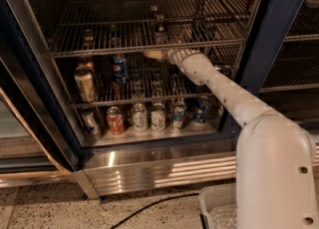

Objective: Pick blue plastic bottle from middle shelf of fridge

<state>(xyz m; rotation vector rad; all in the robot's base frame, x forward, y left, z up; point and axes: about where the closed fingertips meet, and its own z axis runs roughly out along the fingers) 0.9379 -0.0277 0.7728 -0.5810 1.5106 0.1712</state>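
The fridge (277, 39) stands open, with dark navy frames and wire racks. A tall clear bottle (160, 31), which I take to be the blue plastic bottle, stands on the rack below the upper visible one; its label is dim behind the wires. My gripper (154, 54) reaches in from the right on the white arm (224, 91). It sits under the front edge of the upper rack, in front of the bottle's body. I cannot tell whether it touches the bottle.
A blue Pepsi can (118, 68) and a tan can (85, 84) stand on the same rack as the bottle. A red can (115, 120) and several other cans (157, 117) line the bottom. The ribbed steel base panel (159, 171), a black floor cable (149, 205) and a white bin (219, 208) lie below.
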